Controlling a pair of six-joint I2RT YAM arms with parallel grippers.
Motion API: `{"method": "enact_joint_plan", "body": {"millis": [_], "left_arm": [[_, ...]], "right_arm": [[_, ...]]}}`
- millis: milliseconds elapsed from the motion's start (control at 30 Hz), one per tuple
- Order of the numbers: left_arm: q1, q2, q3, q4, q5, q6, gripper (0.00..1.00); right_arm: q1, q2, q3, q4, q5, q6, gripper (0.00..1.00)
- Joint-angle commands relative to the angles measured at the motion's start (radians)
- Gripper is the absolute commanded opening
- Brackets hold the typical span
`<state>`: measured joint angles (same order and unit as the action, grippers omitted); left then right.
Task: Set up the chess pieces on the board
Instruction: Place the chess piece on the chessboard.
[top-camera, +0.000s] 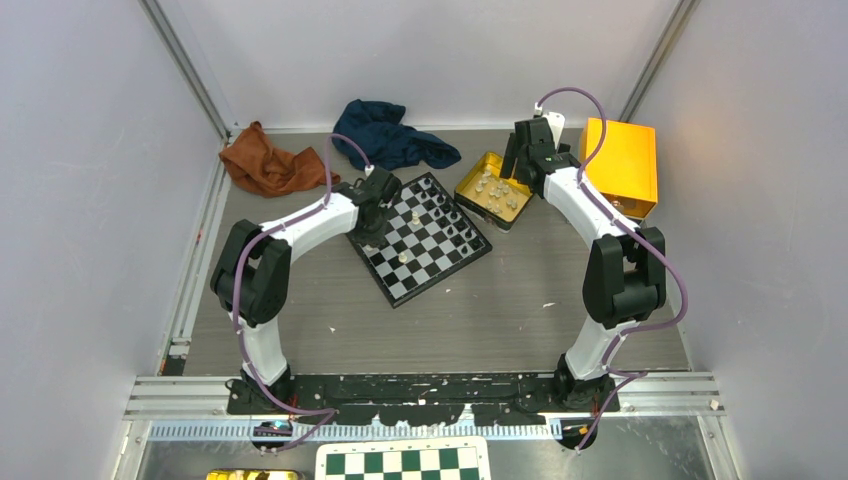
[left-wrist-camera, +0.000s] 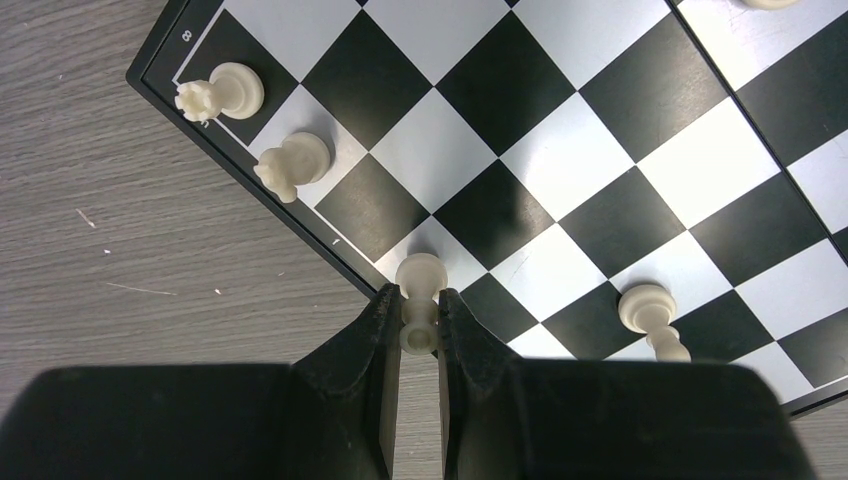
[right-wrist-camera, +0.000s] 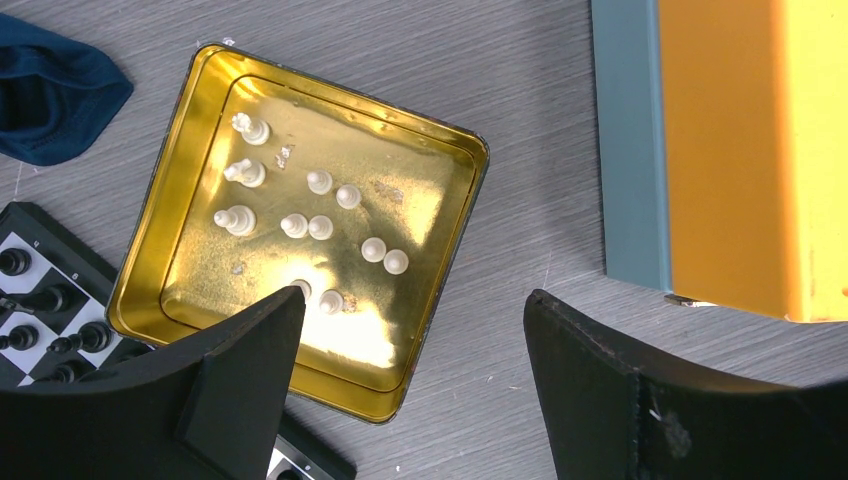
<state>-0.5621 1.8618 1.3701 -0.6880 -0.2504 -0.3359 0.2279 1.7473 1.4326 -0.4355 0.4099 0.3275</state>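
The board (top-camera: 425, 248) lies tilted in the middle of the table, black pieces (top-camera: 452, 215) along its far right side. My left gripper (left-wrist-camera: 420, 305) is shut on a cream-white queen (left-wrist-camera: 421, 300) over the board's near-left edge (left-wrist-camera: 300, 225). Three more white pieces stand near there: one (left-wrist-camera: 222, 93) in the corner, one (left-wrist-camera: 295, 163) beside it, one (left-wrist-camera: 650, 310) to the right. My right gripper (right-wrist-camera: 415, 310) is open and empty above the far right edge of a gold tin (right-wrist-camera: 440, 290) holding several white pieces (right-wrist-camera: 320, 226).
An orange box (top-camera: 620, 165) stands at the far right, close to the right arm. A blue cloth (top-camera: 390, 135) and a rust cloth (top-camera: 268, 165) lie at the back. A green-and-white checkered sheet (top-camera: 405, 462) lies at the near edge.
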Motion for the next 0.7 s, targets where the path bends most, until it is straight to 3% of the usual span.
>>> {"method": "enact_joint_plan", "body": {"millis": [0,300,667], "left_arm": [[0.007,-0.024,0.006,0.029,0.003,-0.005,0.16],[0.007,-0.019,0.002,0.031,0.003,-0.007,0.23],[0.007,-0.02,-0.005,0.033,0.012,-0.014,0.24]], "right_arm": [[0.007,-0.023,0.038,0.02,0.02,0.002,0.86],[0.006,-0.025,0.034,0.017,0.021,0.002,0.86],[0.006,-0.026,0.032,0.015,0.022,0.002,0.86]]}}
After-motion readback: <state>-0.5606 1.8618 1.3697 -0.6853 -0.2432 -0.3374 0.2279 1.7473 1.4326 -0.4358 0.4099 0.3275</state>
